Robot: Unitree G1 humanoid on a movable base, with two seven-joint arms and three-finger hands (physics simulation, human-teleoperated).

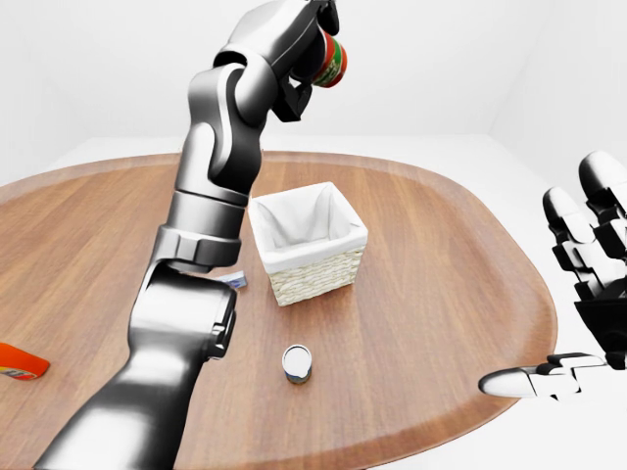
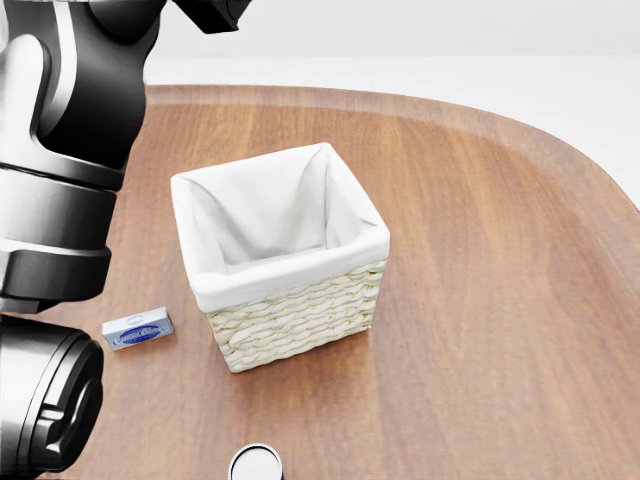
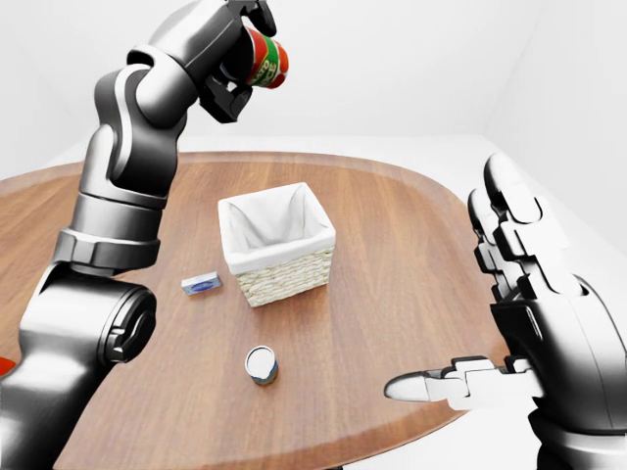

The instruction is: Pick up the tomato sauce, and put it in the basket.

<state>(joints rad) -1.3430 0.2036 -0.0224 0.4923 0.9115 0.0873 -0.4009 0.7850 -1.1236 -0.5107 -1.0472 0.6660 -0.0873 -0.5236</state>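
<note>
Left robot hand (image 3: 240, 39) gripping tomato sauce (image 3: 266, 59) above wooden table (image 3: 411, 245)

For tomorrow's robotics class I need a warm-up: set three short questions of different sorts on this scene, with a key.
1. True or false: the tomato sauce can already lies inside the basket.
2. Which hand grips the can? A) left hand B) right hand
3. Fill in: in the right-eye view, the small blue box lies to the ___ of the basket.

Key: 1 false, it is held high over the table; 2 A; 3 left.
</note>
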